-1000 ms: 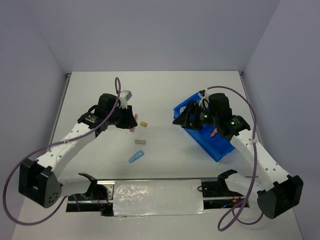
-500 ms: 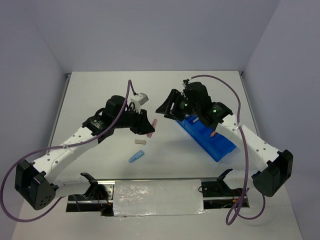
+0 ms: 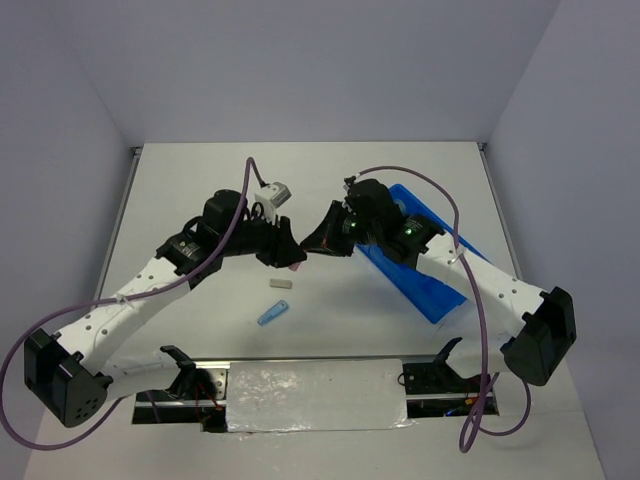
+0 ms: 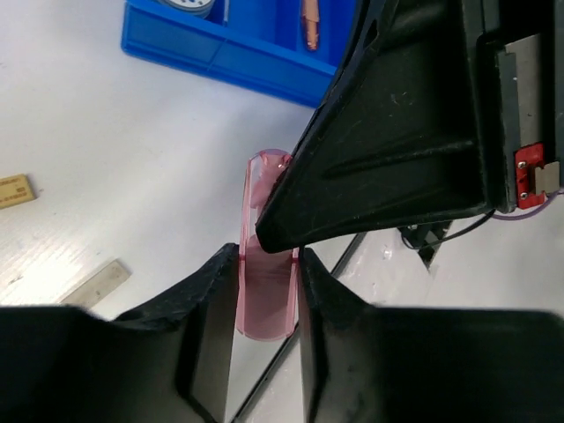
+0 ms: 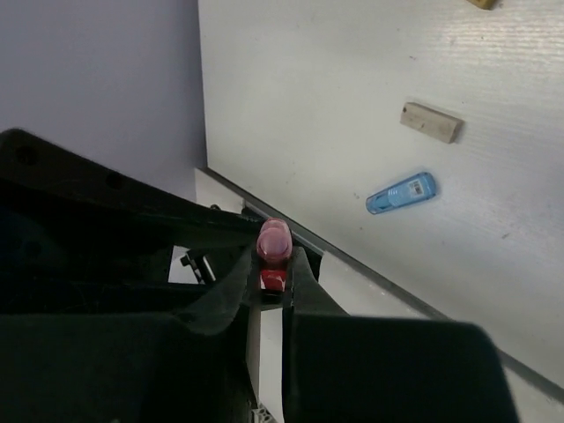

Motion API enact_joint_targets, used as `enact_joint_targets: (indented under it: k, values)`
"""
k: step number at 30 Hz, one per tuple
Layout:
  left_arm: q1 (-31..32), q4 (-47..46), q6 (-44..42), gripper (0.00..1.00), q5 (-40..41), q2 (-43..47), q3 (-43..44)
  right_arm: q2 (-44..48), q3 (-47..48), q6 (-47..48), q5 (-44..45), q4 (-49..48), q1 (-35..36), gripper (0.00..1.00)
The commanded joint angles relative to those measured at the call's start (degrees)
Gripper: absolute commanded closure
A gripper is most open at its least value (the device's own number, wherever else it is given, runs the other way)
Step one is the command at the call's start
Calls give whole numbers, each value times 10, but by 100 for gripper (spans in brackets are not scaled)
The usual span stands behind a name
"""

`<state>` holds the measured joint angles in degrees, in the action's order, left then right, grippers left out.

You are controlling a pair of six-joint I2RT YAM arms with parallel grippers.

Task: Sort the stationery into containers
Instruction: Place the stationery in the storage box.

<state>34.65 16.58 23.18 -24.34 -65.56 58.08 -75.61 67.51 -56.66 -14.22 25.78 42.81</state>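
The left gripper [image 4: 266,263] is opening around the pink piece [image 4: 264,308], up in the air over the middle of the table [image 3: 200,180]. Nearer the arm bases lie the light-blue piece [image 3: 272,314] and the grey block [image 3: 282,283], apart from each other, with bare table all round them. The right gripper [image 5: 271,269] meets the left one, its fingers close together on the pink piece's other end. The blue tray [image 3: 430,285] sits at a slant, a little in from the table's right edge.

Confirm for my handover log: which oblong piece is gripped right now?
The pink piece, in the right gripper; the light-blue piece lies loose on the table.
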Motion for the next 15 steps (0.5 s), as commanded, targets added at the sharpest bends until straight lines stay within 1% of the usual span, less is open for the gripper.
enact_joint_targets:
  k: [1, 2, 3, 4, 5, 6, 7, 8, 9, 10, 11, 12, 14, 15]
  values:
    - [2, -42, 7, 52, 14, 28, 16, 6, -15, -25, -11, -44, 5, 100]
    - [3, -37, 8, 8, 25, 30, 18, 8, -13, -21, -10, -43, 2, 100]
    - [3, -30, 9, 1, 38, 33, 20, 11, -11, -12, -2, -38, -4, 100]
    - [2, -22, 8, 1, 55, 32, 25, 19, -7, 14, 7, -12, -15, 100]
    - [3, 2, 6, 1, 69, 32, 38, 24, -5, 31, 19, 7, -49, 100]
    - [2, 21, 8, 1, 88, 28, 47, 43, -8, 66, 64, 53, -71, 100]
    - [3, 42, 10, 1, 132, 25, 55, 56, -14, 84, 89, 74, -97, 100]
    - [2, 93, 13, 1, 168, 23, 75, 66, -36, 101, 107, 92, -161, 100]
    - [2, 126, 27, 1, 209, 15, 85, 85, -47, 134, 122, 125, -195, 100]
    - [2, 159, 34, 1, 240, 10, 96, 92, -59, 150, 145, 138, -226, 100]
    - [2, 189, 41, 1, 309, 4, 111, 97, -78, 164, 163, 151, -256, 100]
    - [1, 245, 51, 1, 336, -8, 117, 101, -86, 190, 170, 160, -308, 100]
    - [0, 296, 81, 1, 389, -20, 123, 107, -109, 209, 196, 173, -348, 100]
    - [-1, 323, 92, 1, 391, -32, 121, 108, -114, 223, 199, 171, -381, 100]
